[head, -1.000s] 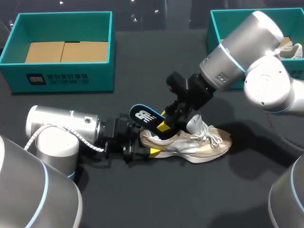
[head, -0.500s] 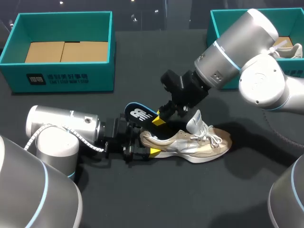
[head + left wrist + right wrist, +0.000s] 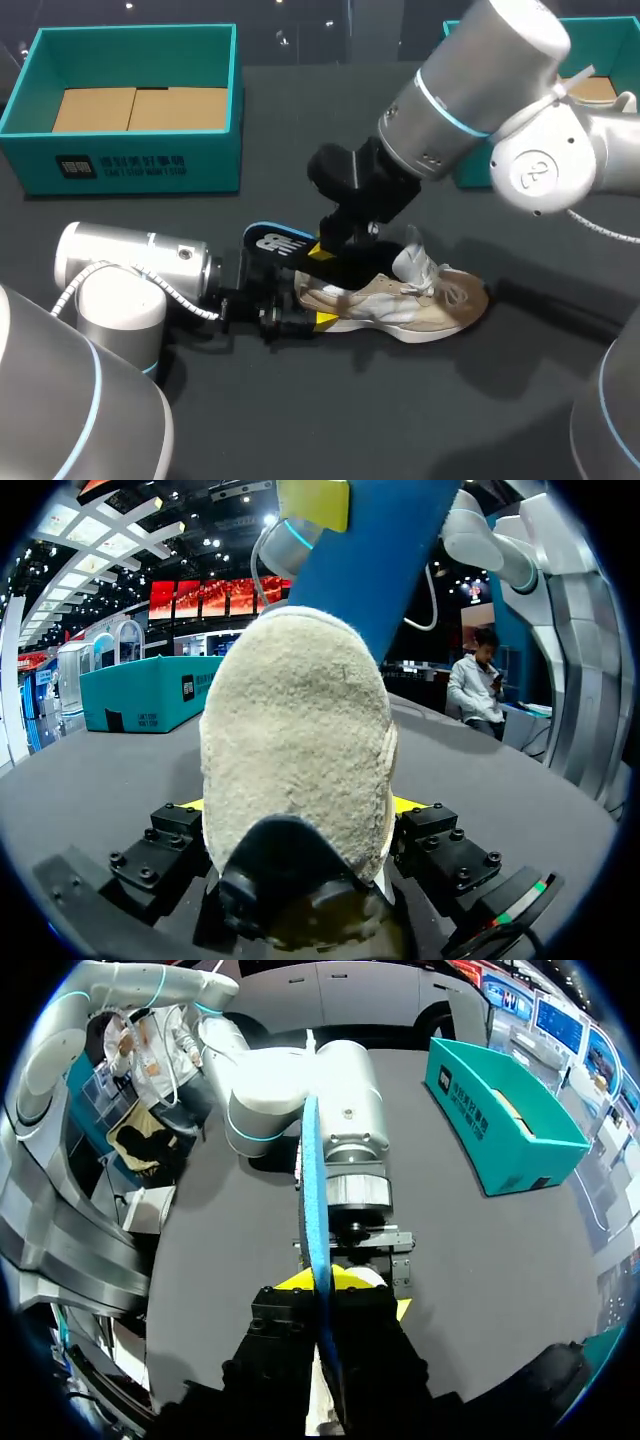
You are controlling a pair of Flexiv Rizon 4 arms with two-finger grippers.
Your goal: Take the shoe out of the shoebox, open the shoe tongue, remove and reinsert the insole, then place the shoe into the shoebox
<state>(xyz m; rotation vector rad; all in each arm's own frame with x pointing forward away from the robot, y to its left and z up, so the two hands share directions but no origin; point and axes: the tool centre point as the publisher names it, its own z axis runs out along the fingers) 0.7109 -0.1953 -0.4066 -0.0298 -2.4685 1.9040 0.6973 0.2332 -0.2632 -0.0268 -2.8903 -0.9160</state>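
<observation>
Left gripper (image 3: 305,318) is clamped on the heel of the shoe (image 3: 420,300), which lies mid-table with bare table (image 3: 420,420) in front. Right gripper (image 3: 322,250) pinches the insole (image 3: 270,243), tilted above the heel. The open shoebox (image 3: 140,160) stands well apart at the far left edge.

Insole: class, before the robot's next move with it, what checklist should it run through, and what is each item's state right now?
1. Right pincer shut on the blue foam insole with white logo: ok.
2. Left pincer clamping the heel of the beige suede sneaker: ok.
3. Insole's toe end clear of the sneaker's opening: cannot tell, it is hidden in every view.
4. White padded tongue lifted open: ok.
5. Teal cardboard shoebox open-topped for the return: ok.
</observation>
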